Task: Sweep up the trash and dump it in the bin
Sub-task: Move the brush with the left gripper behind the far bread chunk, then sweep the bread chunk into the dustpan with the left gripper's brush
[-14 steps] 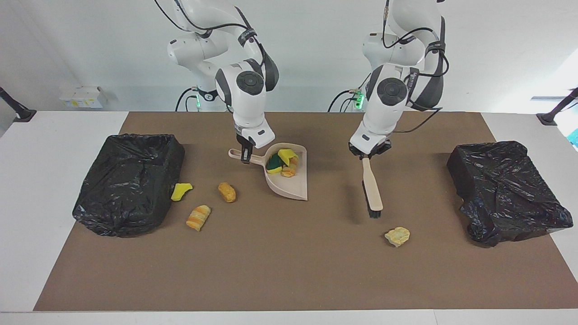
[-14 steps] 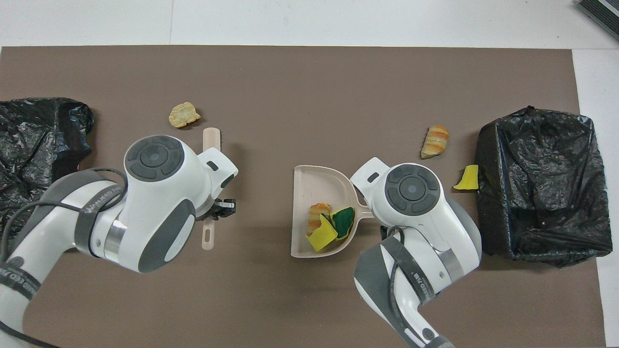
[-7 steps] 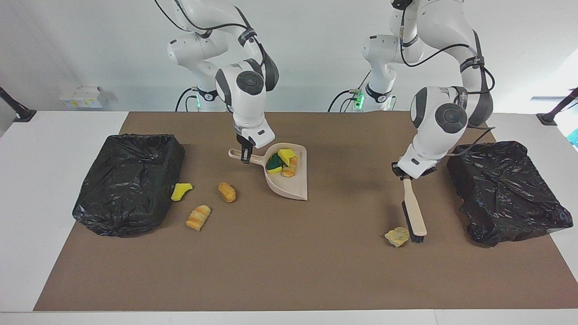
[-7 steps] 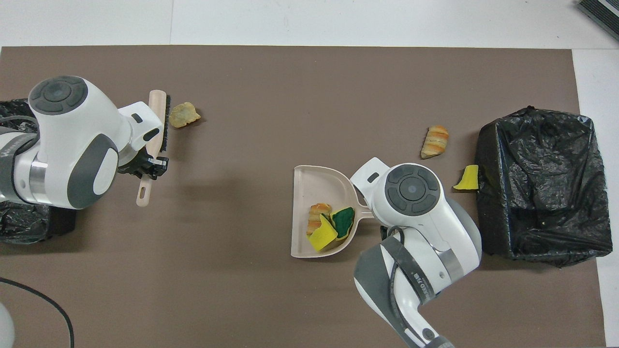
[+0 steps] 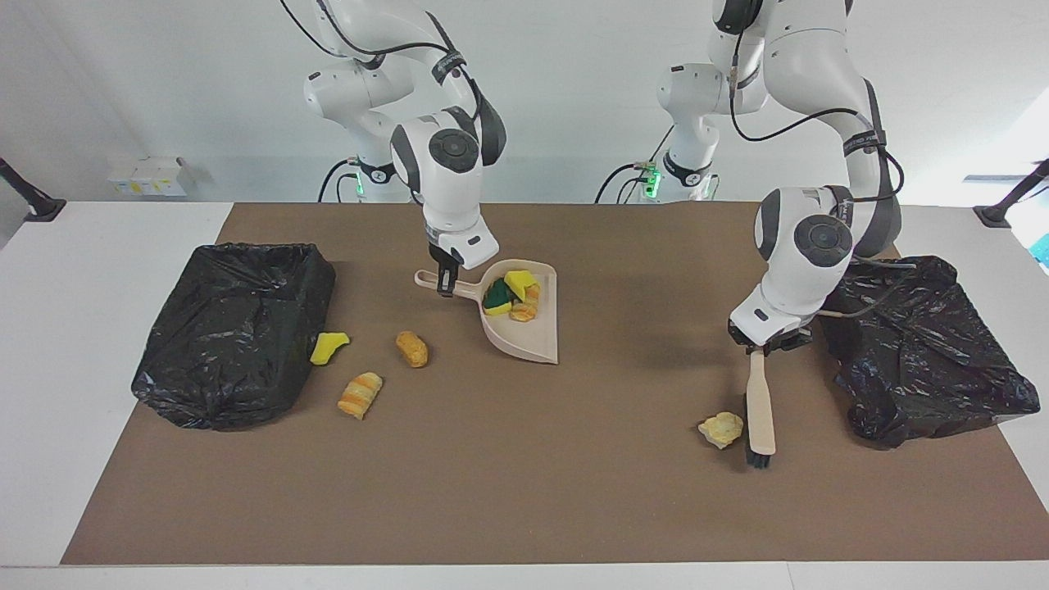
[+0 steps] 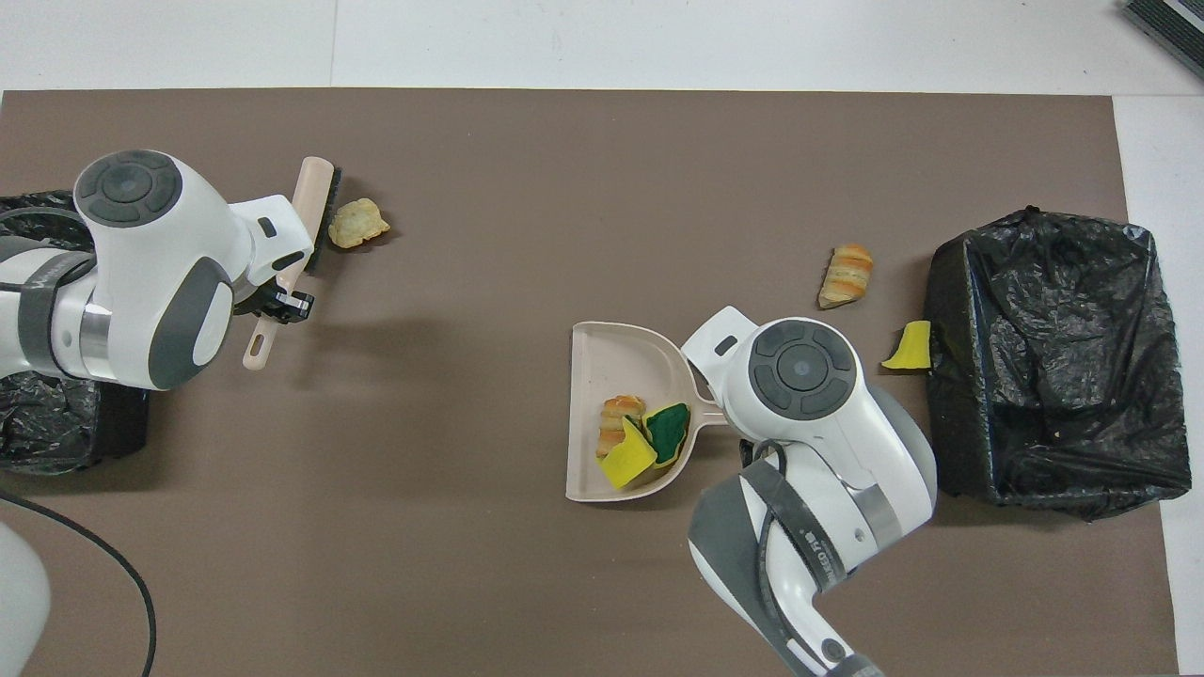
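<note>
My left gripper [image 5: 759, 348] is shut on the handle of a beige brush [image 5: 760, 410] [image 6: 312, 214]. Its black bristle head is low at the mat, right beside a pale crumbly lump [image 5: 721, 428] [image 6: 357, 223], on the side toward the left arm's end. My right gripper [image 5: 445, 285] is shut on the handle of the beige dustpan [image 5: 533, 340] [image 6: 593, 353]. The pan rests on the mat and holds a green-topped sponge [image 5: 497, 296] [image 6: 669, 428], a yellow bit and a bread piece. Loose trash lies near the black bin [image 5: 233, 328] [image 6: 1053, 362]: a yellow sponge bit [image 5: 329, 347] [image 6: 909, 346], a striped bread piece [image 5: 361, 394] [image 6: 847, 275] and an orange-brown piece [image 5: 411, 348].
A second black-bagged bin [image 5: 922, 344] [image 6: 42, 423] stands at the left arm's end of the table, close beside the left arm's wrist. A brown mat [image 5: 524, 475] covers the table's middle. A black cable [image 6: 113, 592] runs by the left arm's base.
The left arm has carried the brush from the middle of the mat toward its own end and set the bristles beside the pale lump. The right arm and dustpan have not moved.
</note>
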Controlling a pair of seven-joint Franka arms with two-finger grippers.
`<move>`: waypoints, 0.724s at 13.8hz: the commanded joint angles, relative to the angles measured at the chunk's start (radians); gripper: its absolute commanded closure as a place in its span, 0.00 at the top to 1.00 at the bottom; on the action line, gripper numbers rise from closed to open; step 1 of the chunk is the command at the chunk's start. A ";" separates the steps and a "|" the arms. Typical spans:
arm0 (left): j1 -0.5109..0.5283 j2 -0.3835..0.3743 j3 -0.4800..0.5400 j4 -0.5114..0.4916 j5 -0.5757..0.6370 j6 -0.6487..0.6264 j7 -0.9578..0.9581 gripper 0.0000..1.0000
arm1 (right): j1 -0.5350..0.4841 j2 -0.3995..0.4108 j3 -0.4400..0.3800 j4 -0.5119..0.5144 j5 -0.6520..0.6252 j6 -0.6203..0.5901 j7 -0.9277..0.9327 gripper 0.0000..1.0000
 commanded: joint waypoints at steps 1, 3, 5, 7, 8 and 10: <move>0.032 0.023 -0.011 0.022 0.031 0.027 0.049 0.00 | -0.008 -0.030 0.004 -0.033 -0.017 0.021 -0.012 0.00; 0.017 0.020 -0.016 0.011 0.028 0.013 0.055 0.00 | -0.008 -0.030 0.004 -0.033 -0.017 0.021 -0.012 0.00; -0.025 0.013 -0.022 0.008 0.025 -0.019 0.090 0.00 | -0.008 -0.030 0.004 -0.033 -0.017 0.021 -0.011 0.00; -0.064 0.006 -0.025 0.001 0.021 -0.067 0.100 0.00 | -0.008 -0.030 0.004 -0.033 -0.017 0.021 -0.012 0.00; -0.075 -0.008 -0.033 -0.027 0.017 -0.076 0.118 0.00 | -0.008 -0.030 0.004 -0.033 -0.017 0.021 -0.012 0.00; -0.093 -0.040 -0.042 -0.080 -0.049 -0.079 0.135 0.00 | -0.009 -0.030 0.004 -0.035 -0.017 0.021 -0.012 0.00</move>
